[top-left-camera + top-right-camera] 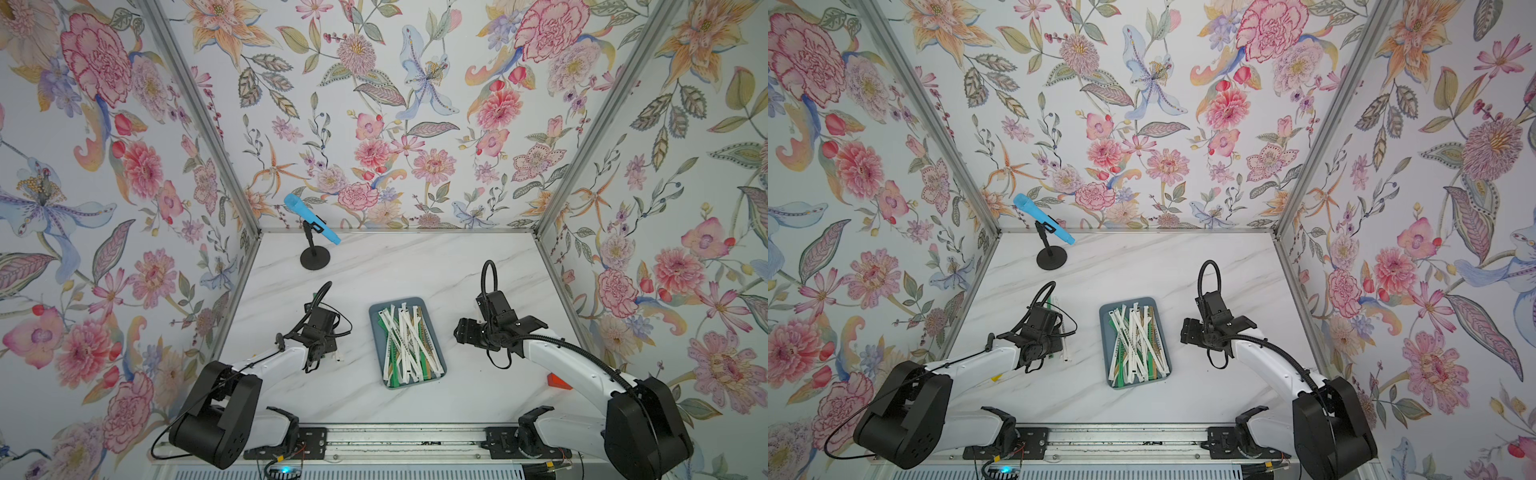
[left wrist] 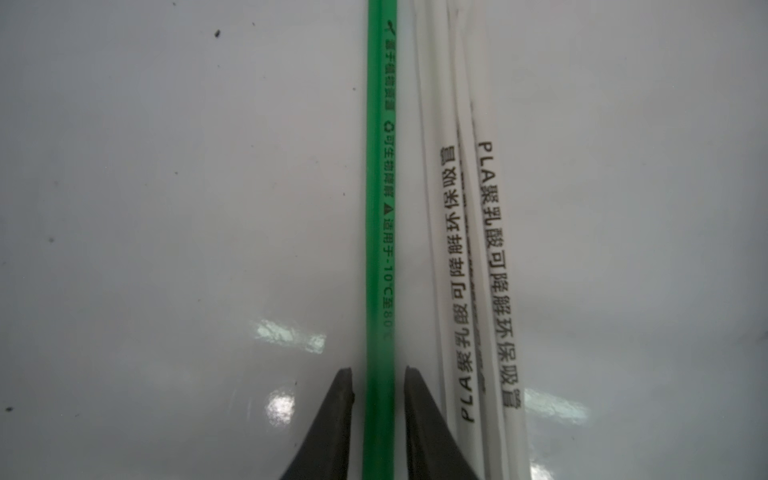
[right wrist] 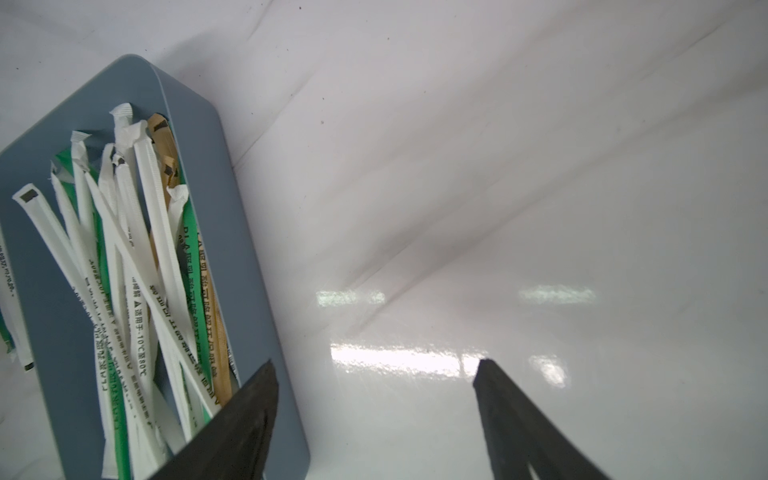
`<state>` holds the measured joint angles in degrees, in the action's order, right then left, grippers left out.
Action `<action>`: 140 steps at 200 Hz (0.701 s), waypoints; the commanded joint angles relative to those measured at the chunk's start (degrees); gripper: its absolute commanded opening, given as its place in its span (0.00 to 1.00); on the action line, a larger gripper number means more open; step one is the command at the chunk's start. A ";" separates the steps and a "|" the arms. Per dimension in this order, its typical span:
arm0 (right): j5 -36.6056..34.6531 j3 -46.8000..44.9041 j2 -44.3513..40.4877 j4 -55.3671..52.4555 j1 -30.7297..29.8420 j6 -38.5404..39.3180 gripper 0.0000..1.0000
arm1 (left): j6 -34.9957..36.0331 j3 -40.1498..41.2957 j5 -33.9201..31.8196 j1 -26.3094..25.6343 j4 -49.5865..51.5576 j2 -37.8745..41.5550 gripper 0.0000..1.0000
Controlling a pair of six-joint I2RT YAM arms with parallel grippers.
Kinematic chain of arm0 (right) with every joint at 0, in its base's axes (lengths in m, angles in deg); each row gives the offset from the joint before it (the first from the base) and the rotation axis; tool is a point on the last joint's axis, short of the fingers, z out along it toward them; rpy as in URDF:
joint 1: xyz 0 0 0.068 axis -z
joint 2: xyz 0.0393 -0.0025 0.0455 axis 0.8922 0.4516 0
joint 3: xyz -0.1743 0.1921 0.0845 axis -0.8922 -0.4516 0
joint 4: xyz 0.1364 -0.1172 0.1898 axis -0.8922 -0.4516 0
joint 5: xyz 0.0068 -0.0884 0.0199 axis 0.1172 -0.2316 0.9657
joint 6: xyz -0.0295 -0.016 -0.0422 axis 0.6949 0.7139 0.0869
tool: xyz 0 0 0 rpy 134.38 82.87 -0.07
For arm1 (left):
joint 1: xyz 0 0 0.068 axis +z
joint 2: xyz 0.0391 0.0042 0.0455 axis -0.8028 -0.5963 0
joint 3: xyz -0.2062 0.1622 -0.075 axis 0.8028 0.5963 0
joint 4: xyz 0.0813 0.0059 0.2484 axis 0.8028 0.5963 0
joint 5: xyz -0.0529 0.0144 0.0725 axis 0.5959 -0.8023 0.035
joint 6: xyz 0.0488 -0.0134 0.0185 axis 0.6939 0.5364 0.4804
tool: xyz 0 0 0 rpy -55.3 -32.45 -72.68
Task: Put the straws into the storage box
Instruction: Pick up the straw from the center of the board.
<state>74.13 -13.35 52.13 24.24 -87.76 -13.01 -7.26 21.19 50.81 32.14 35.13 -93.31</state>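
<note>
The left pincer (image 2: 379,386) straddles a green straw (image 2: 380,208) on the table (image 2: 166,208), its length running straight ahead between nearly met jaws; whether they pinch it cannot be told. Only the wrist view shows this, with white straws (image 2: 446,257) just beside. The box (image 1: 375,332) lies between it and the wide-open right pincer (image 3: 376,365).

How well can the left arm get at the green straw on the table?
Probably yes: the left tool straddles the green straw, its jaws on either side with slim gaps. White straws lie close beside one jaw but outside the gap.
</note>
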 commanded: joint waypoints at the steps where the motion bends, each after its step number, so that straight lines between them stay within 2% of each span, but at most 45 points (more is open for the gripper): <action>1: -0.10 -0.63 -1.48 -0.17 0.39 0.43 0.76 | 0.59 1.89 0.65 0.38 1.31 -2.04 0.11; 25: -0.17 -0.97 -2.06 -0.13 0.65 0.42 0.77 | 0.50 2.67 0.48 0.47 1.71 -1.21 0.00; 50: -0.08 -1.11 -2.34 -0.17 0.94 0.41 0.77 | 0.01 2.18 0.45 0.43 2.97 1.33 0.00; 85: -0.05 -0.98 -2.13 -0.17 0.93 0.56 0.77 | -0.17 -4.43 -0.22 -0.95 8.47 7.99 0.00; 102: 0.00 -0.81 -1.95 -0.17 0.89 0.50 0.77 | -2.31 -8.45 1.08 -4.54 8.63 10.12 0.00; 140: 0.62 0.06 -1.72 -0.15 0.83 0.27 0.77 | -11.81 -13.96 4.21 -19.75 3.46 6.57 0.00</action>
<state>74.33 -14.05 50.65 24.26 -87.06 -13.01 -11.53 9.32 51.90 19.81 41.10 -84.54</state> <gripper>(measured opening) 0.766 0.050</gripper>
